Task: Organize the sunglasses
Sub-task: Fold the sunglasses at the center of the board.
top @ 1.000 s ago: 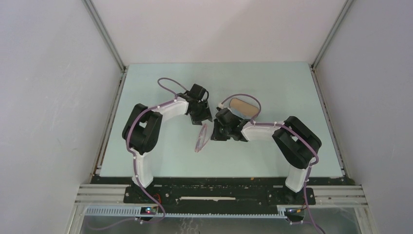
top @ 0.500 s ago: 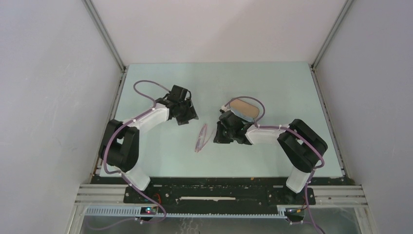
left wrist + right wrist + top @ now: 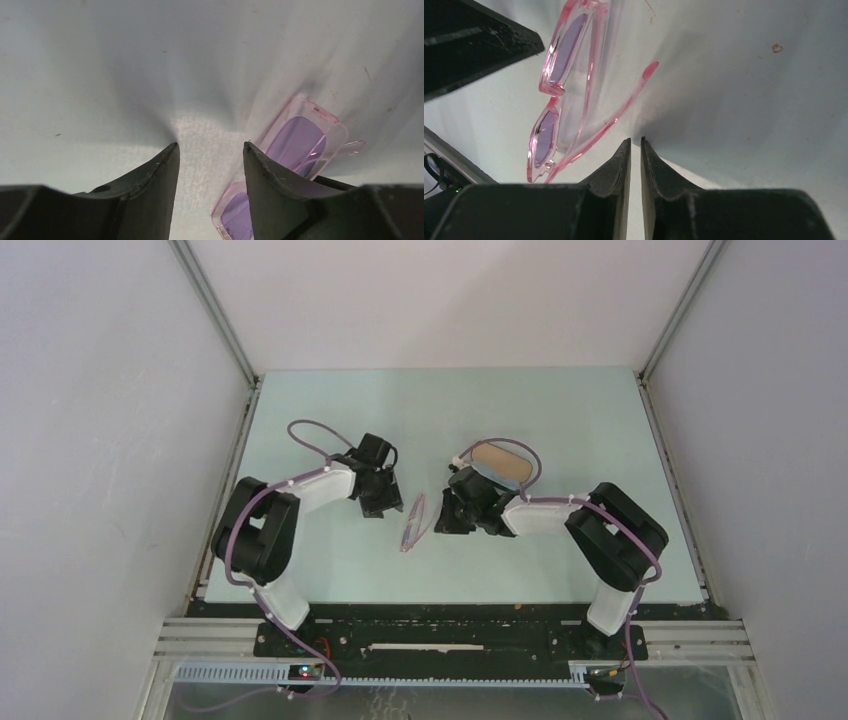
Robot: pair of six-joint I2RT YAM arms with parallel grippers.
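The sunglasses (image 3: 413, 523), pink-framed with purple-tinted lenses, lie on the pale green table between my two grippers. My left gripper (image 3: 386, 503) is open and empty just left of them. In the left wrist view (image 3: 209, 147) its right finger covers part of the sunglasses (image 3: 300, 142). My right gripper (image 3: 446, 518) sits just right of them with its jaws nearly closed on nothing. In the right wrist view (image 3: 635, 141) the sunglasses (image 3: 565, 55) lie ahead to the left, one thin arm (image 3: 624, 107) reaching close to the fingertips. The light blue cloth lies behind my right gripper.
The tan oblong case lies behind the right gripper. The left gripper's black body (image 3: 474, 45) shows at the upper left of the right wrist view. Grey walls enclose the table (image 3: 560, 410) on three sides.
The left arm swung away to the left, then came back down close to the sunglasses' left side. The right gripper and the sunglasses have hardly moved.
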